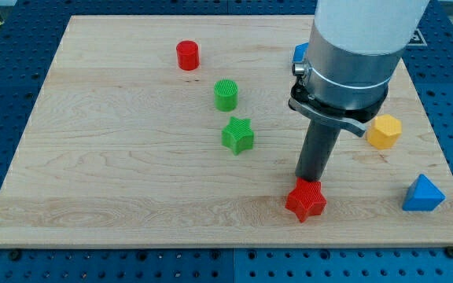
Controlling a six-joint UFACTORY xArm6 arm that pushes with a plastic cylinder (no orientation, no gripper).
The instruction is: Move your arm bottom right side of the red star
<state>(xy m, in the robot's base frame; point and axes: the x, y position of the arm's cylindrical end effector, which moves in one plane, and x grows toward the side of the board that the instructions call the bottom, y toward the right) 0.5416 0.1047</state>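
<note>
My tip is right at the top edge of the red star.

I have no jaws on this arm, only a dark rod, so nothing can open or close. The red star sits near the view's bottom edge of the wooden board, a bit to the right of the middle. My rod comes down just behind it, and I cannot tell if it touches the star. A green star lies up and to the left, with a green round block just above it. A red round block is near the view's top. A yellow block is on the right. A blue triangle block sits at the bottom right. A bit of another blue block peeks out beside my arm.
</note>
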